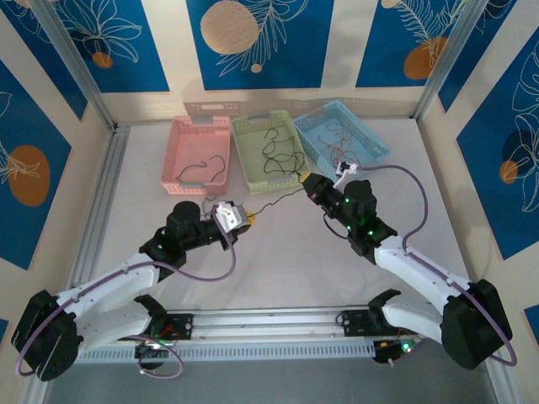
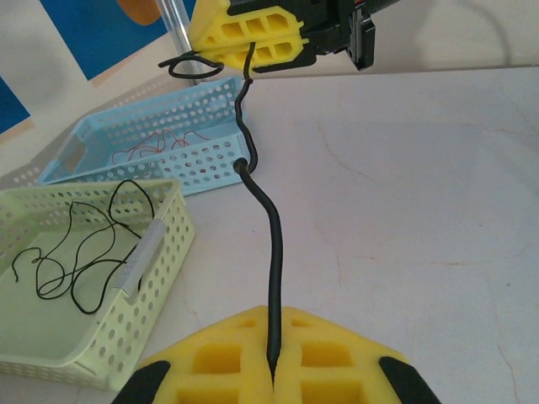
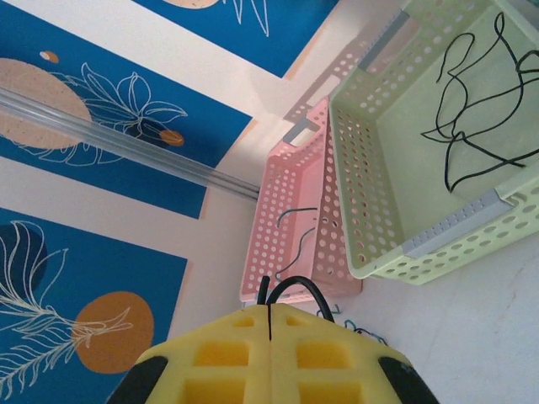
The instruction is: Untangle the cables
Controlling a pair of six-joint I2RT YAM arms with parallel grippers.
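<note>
Cable (image 2: 274,252), black and thin, runs between the two grippers. In the left wrist view the left gripper (image 2: 271,337) has its yellow pads (image 2: 210,362) closed on one end. From there the line climbs toward twelve o'clock, with a few kinks, to the right gripper (image 2: 253,38), which is also clamped on it. From above, the same cable (image 1: 276,202) is a hair-thin line over the table (image 1: 286,269). There the right gripper (image 1: 305,179) sits at about two o'clock from the left gripper (image 1: 244,215).

The right wrist view gives the far side of that grip: a short black loop (image 3: 290,290) stands out of the closed right gripper (image 3: 269,337).

More cables lie in the baskets at the table's twelve o'clock edge. There are black strands (image 2: 76,252) in the green basket (image 2: 160,252), red wires (image 2: 160,143) in the blue basket (image 2: 202,160), and a dark strand (image 1: 206,168) in the pink basket (image 1: 181,126) (its colour is hard to judge).

At the left gripper the cable's end is buried between the pads. A teal squiggle (image 3: 358,326) beside the left gripper is too small to identify.
</note>
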